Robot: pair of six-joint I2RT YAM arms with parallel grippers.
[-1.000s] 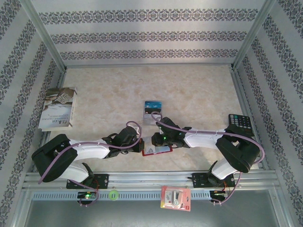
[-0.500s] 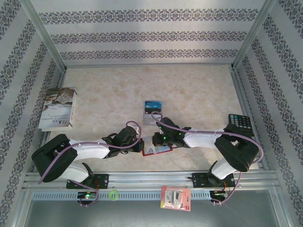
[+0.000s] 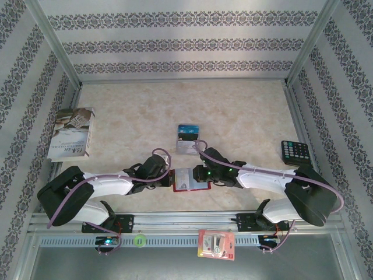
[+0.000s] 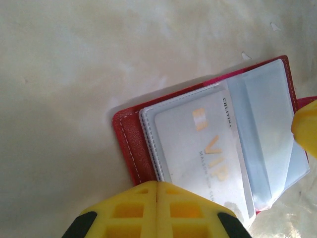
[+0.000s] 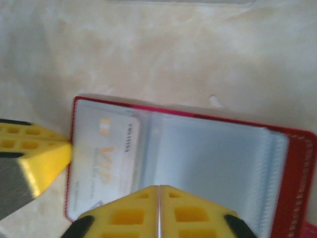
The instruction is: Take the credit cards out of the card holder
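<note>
The red card holder lies open on the table between both grippers. Its clear pockets face up, and a pale credit card marked VIP sits in the left pocket. Two other credit cards lie on the table farther back, one blue and one greyish. My left gripper is shut, its tip on the holder's left edge. My right gripper is slightly open, its tip over the clear pockets near the fold.
A book lies at the left wall and a black calculator at the right. A red-and-white blister pack and a green ring rest on the front rail. Metal frame posts and patterned walls enclose the table.
The right arm has stretched out lower and its elbow has swung right, uncovering the calculator. The card holder now lies more fully open. The left arm has barely moved.
</note>
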